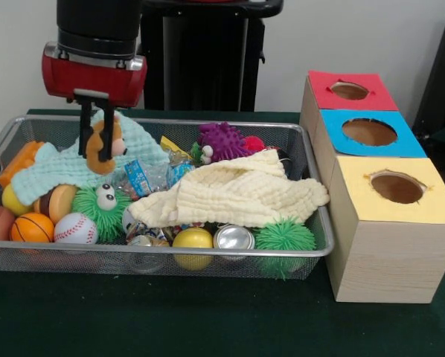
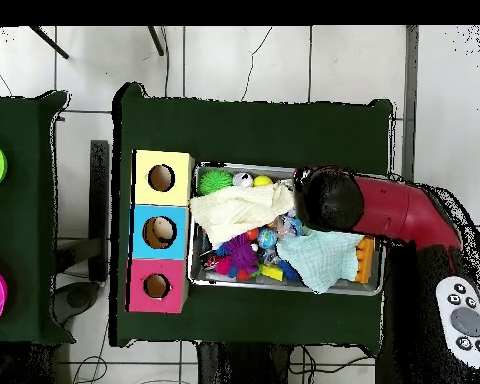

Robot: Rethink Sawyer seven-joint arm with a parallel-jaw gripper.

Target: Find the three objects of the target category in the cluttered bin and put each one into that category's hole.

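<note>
At the upper left of the front view the red and black arm comes down over the wire mesh bin [image 1: 312, 249], and its hand [image 1: 96, 152] is closed around a small brown teddy bear [image 1: 105, 149], one dark finger on each side of the toy. The bear hangs upright just above a mint green cloth [image 1: 51, 167] at the bin's left end. A cream cloth [image 1: 237, 195] lies crumpled across the middle. Along the lower edge of the bin sit a basketball [image 1: 31, 227], a baseball [image 1: 75, 228], a yellow ball [image 1: 193, 239], a silver can [image 1: 234, 238] and a green spiky ball [image 1: 284, 236]. A green fuzzy toy with googly eyes [image 1: 101, 206] rests left of centre, and a purple spiky toy [image 1: 222, 141] lies toward the top.

At the right of the frame, just beside the bin on the dark green counter [image 1: 170, 320], stands a wooden box with three round holes: a red hole [image 1: 349, 91] at the top, a blue hole [image 1: 369, 132] in the middle, and a yellow hole [image 1: 397, 187] lowest.

In the overhead view the arm [image 2: 384, 208] covers the bin's upper right corner.
</note>
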